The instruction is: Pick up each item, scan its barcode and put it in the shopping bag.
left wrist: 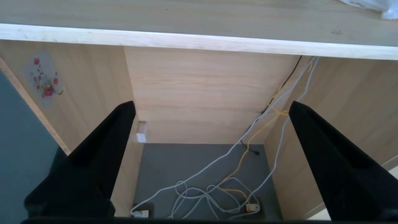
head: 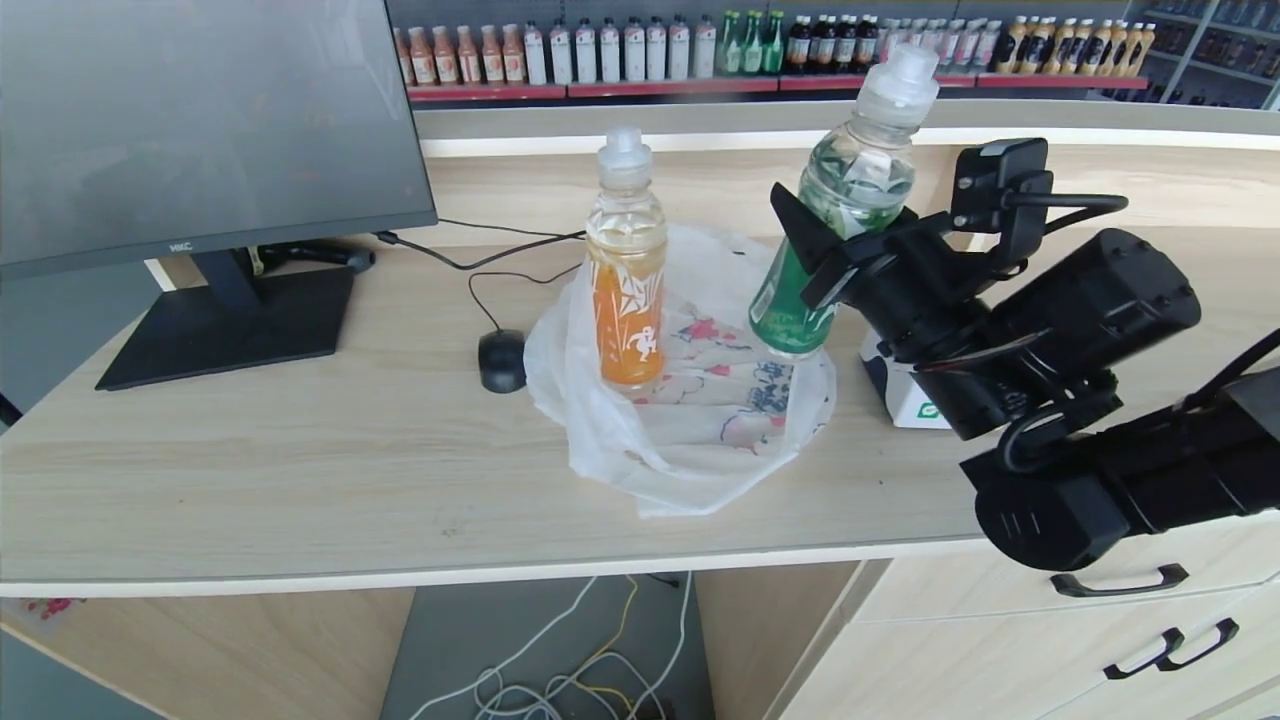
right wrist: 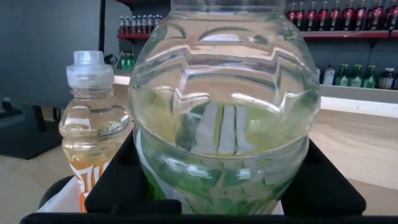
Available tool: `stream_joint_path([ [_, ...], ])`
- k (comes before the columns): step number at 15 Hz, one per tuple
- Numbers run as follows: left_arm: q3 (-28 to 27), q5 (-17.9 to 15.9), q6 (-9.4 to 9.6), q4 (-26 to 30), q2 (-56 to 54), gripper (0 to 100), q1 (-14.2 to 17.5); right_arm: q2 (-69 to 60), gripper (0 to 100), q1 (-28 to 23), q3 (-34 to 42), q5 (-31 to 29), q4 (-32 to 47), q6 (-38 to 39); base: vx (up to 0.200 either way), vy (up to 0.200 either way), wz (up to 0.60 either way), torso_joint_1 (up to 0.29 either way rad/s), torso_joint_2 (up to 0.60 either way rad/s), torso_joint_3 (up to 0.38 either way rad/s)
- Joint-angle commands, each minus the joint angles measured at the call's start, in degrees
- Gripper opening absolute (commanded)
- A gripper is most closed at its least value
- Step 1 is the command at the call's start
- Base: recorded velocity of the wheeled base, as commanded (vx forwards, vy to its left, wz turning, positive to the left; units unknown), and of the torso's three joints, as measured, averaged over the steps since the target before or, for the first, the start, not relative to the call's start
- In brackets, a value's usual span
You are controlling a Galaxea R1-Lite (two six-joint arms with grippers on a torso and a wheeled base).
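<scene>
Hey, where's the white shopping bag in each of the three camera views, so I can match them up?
Head view: the shopping bag lies on the counter, the orange bottle standing in it.
Left wrist view: a sliver of it on the counter top, beyond the front edge.
Right wrist view: a white fold at the orange bottle's base, beside the green bottle.
Shared landmark: the light wooden counter.

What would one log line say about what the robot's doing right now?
right gripper: shut on green bottle, held above counter | orange bottle: upright on shopping bag | left gripper: open, empty
</scene>
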Motion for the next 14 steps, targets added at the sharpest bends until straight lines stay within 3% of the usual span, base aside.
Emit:
stream_joint_path([
  [1,0.0,-0.01,-0.07,-0.07,0.0,100,0.0,1.57,0,0.38,-0.16,0.12,-0.08,0.01,0.0,0.0,0.0,0.0,0.0,0.0],
  [5,0.0,-0.01,0.01,-0.07,0.0,100,0.0,3.16,0,2.75,-0.78,-0.23,-0.08,-0.08,0.0,0.0,0.0,0.0,0.0,0.0],
  [14,0.0,-0.01,-0.07,-0.07,0.0,100,0.0,7.81,0,2.84,-2.1,-2.34,-0.08,-0.26,0.0,0.0,0.0,0.0,0.0,0.0],
])
